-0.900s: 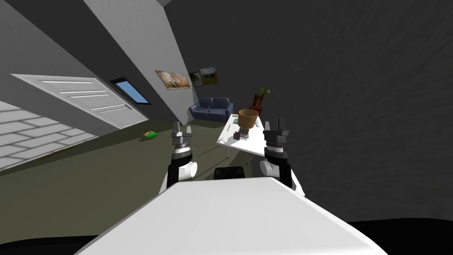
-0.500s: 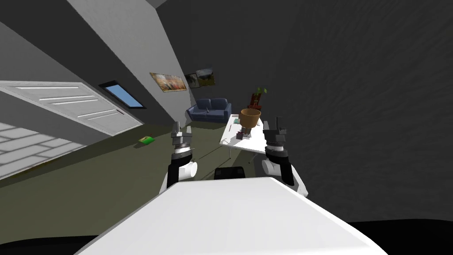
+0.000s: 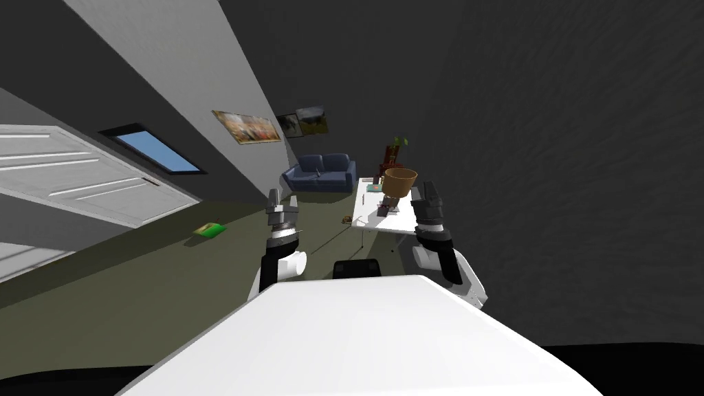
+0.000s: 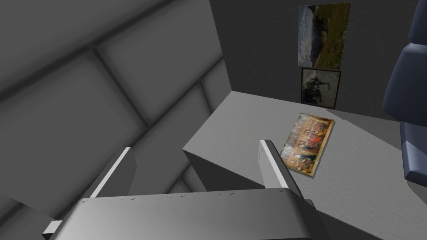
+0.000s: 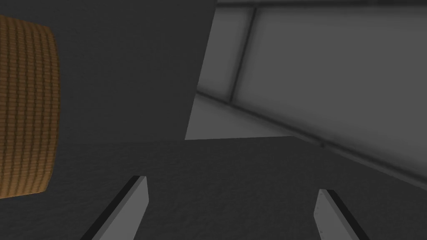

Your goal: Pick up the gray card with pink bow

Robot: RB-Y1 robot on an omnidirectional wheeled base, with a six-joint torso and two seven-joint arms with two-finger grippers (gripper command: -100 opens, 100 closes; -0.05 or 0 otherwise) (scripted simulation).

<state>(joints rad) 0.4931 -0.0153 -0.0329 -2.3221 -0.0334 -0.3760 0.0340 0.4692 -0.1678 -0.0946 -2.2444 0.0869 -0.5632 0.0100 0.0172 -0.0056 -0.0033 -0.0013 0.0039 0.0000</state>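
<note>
**Q:** Where is the grey card [image 3: 386, 209]?

**A:** On the table [image 3: 368, 203], beside the brown basket [image 3: 399, 181]; its detail is indistinct. Left gripper [image 3: 282, 201] and right gripper [image 3: 427, 192], near the table: jaws released.

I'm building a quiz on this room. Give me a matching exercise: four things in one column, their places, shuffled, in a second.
Things:
1. blue sofa
2. brown woven basket
3. green item
4. colourful framed picture

Places:
A. on the white table
B. hung on the light grey wall
C. at the room's far end
D. lying on the olive floor

Pairs: 1-C, 2-A, 3-D, 4-B.
</note>
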